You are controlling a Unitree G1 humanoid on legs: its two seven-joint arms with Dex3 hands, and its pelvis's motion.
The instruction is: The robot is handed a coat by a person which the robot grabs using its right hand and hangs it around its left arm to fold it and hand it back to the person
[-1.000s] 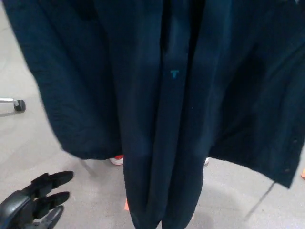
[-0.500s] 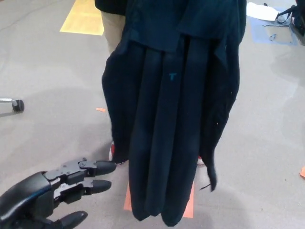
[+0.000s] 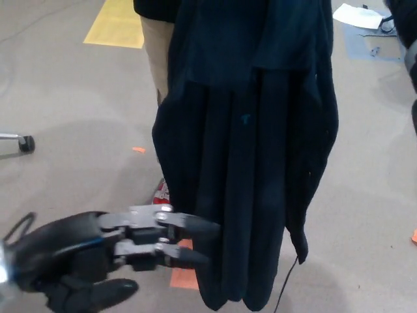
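- While it hangs from somewhere above the picture's top edge, coat: dark navy, gathered in upright folds, long axis vertical, hem near the lower edge of the head view. It fills the middle of the view, in front of a person's leg in beige trousers.
- Left hand: lower left, level with the coat's lower third. It holds nothing. Two fingers are stretched out level, slightly parted one above the other, with the thumb set apart below them.
- Contact: the fingertips reach the coat's left edge. Whether they touch the cloth or only overlap it in the picture cannot be told.
- Right hand: not seen. A dark shape at the right edge is cut off too short to name.
- Governing relation: the coat lies directly beyond the left fingertips, toward the robot's right. Fingers horizontal, folds vertical, so the two cross at a right angle. The left hand is the nearer of the two.
- Judgement: the task gives the grab to the right hand and makes the left arm the rail. The left arm sits low against the hanging length, so draping would probably need the cloth brought over the forearm from above.
- Floor: grey. It carries a yellow marking, orange tape beside the hem, a chair caster at far left and a red shoe at the coat's left edge.
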